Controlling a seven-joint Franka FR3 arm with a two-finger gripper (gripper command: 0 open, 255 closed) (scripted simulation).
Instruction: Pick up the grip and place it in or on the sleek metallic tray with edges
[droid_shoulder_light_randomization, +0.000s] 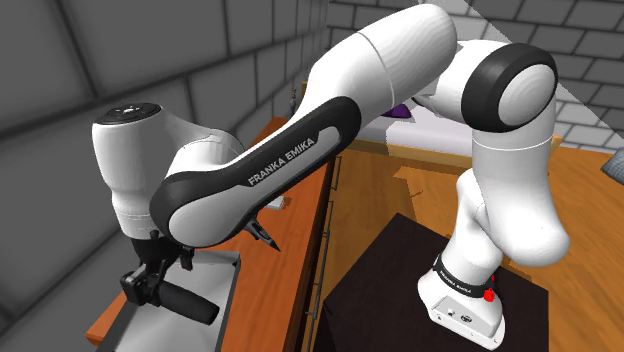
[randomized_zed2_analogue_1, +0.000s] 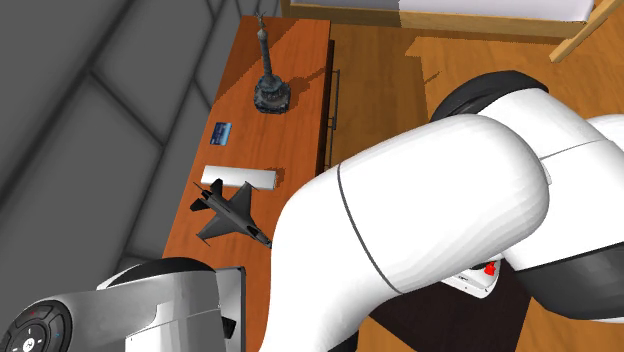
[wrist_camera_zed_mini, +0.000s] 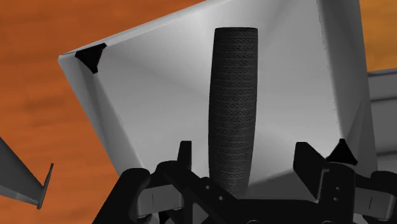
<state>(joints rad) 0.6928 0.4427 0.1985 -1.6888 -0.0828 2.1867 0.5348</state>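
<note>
1. The arm (droid_shoulder_light_randomization: 330, 120) rises from its white base on the dark stand (droid_shoulder_light_randomization: 400, 290) at the shoulder view's lower right. It goes up to a dark joint near the top of that view.
2. From that joint a long white link slopes down to that view's left. The dark-jointed link lettered "FRANKA EMIKA" carries on down towards the wrist.
3. The wrist turns the black end effector (droid_shoulder_light_randomization: 140, 292) down over the near end of the orange wooden counter (droid_shoulder_light_randomization: 290, 235).
4. In the wrist view the end effector (wrist_camera_zed_mini: 245, 149) is spread. Its two fingers (wrist_camera_zed_mini: 184, 156) stand apart with a gap on each side of the grip (wrist_camera_zed_mini: 233, 102), and neither touches it.
5. The grip is a black, ribbed cylinder. In the wrist view it runs lengthwise away from the palm, between the fingers and over the middle of the tray.
6. In the shoulder view the grip (droid_shoulder_light_randomization: 188, 303) lies nearly level, just beside the fingertips and over the tray's end. I cannot tell whether it rests on the tray floor.
7. The tray (wrist_camera_zed_mini: 146, 95) is plain grey with sloping walls and small black corner pieces. It sits on the counter under the hand, and shows as a grey slab in the shoulder view (droid_shoulder_light_randomization: 228, 290).
8. In the second exterior view the tray's edge (randomized_zed2_analogue_1: 235, 285) lies near a dark model jet (randomized_zed2_analogue_1: 230, 210), which sits farther along the counter (randomized_zed2_analogue_1: 300, 60).
</note>
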